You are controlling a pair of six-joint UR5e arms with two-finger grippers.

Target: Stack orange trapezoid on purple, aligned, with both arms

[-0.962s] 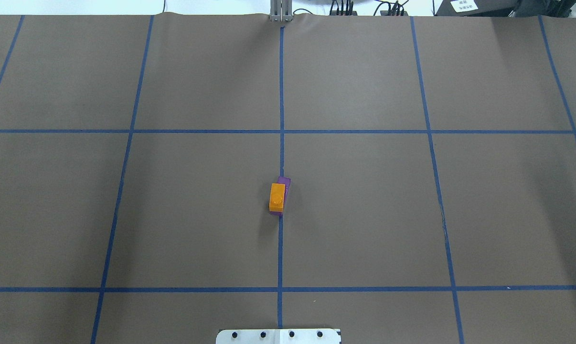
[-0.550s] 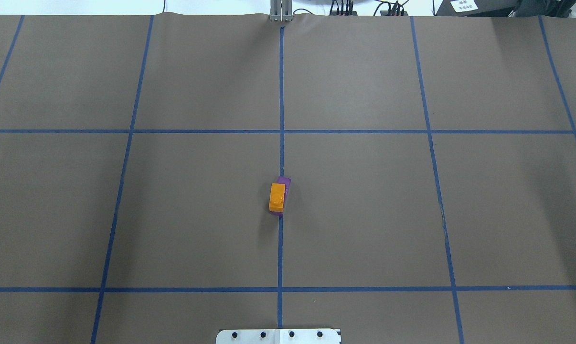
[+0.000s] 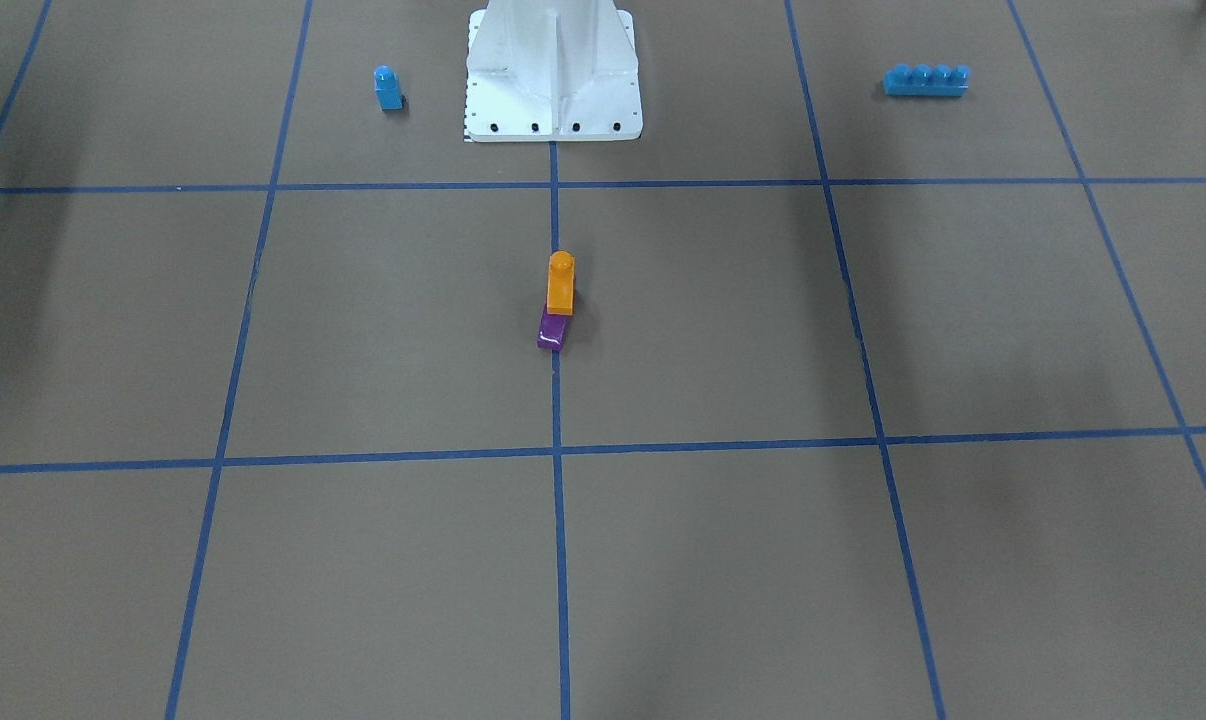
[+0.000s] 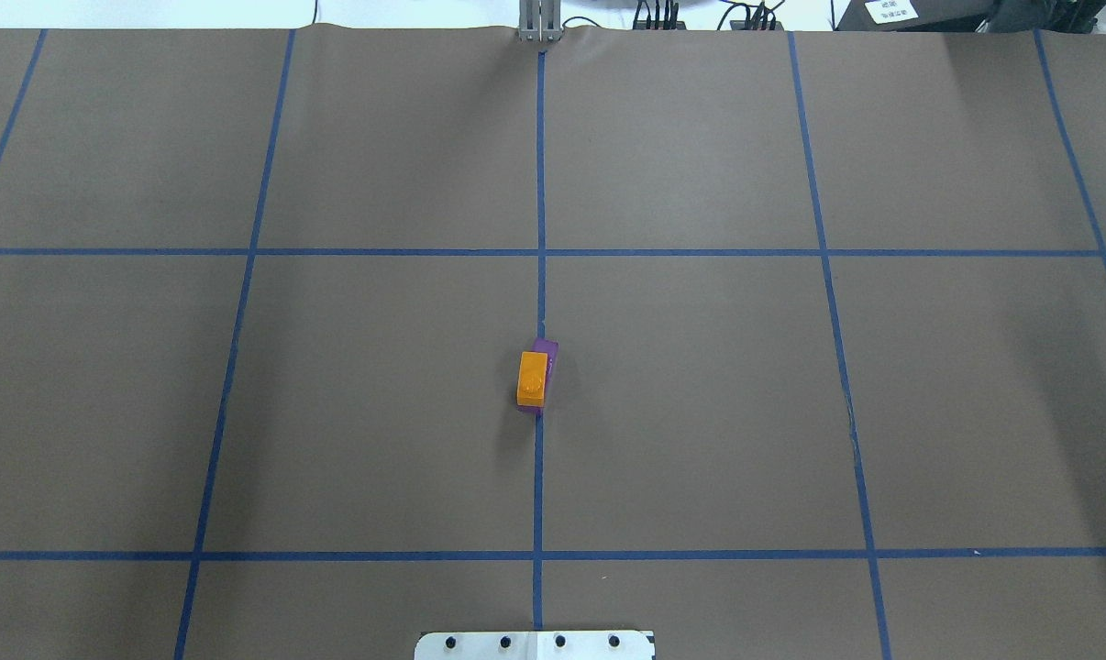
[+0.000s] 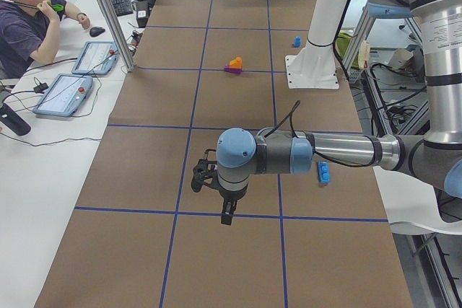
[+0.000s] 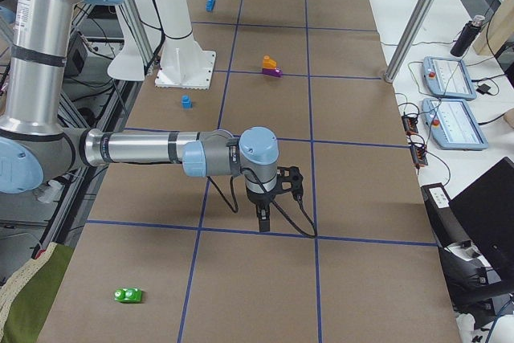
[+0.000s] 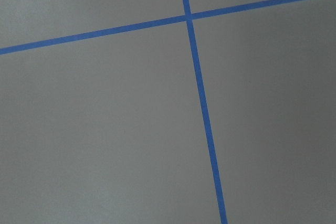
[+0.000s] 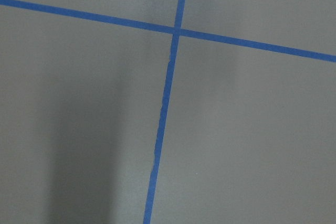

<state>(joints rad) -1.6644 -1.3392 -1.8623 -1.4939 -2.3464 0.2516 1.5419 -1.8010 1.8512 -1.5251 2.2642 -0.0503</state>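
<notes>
The orange trapezoid (image 4: 532,379) sits on top of the purple block (image 4: 550,352) on the centre tape line, stud up. In the front view the orange trapezoid (image 3: 560,285) covers the purple block's robot-side part, and the purple block's glossy end (image 3: 552,332) sticks out toward the camera. No gripper touches them. The left gripper (image 5: 226,214) shows only in the exterior left view and points down above the paper, far from the blocks. The right gripper (image 6: 263,218) shows in the exterior right view, likewise. I cannot tell whether either is open or shut.
A small blue single-stud block (image 3: 388,88) and a long blue four-stud brick (image 3: 926,79) lie either side of the white robot base (image 3: 553,110). A green block (image 6: 128,295) lies near the right end. An operator (image 5: 22,23) sits at a side desk.
</notes>
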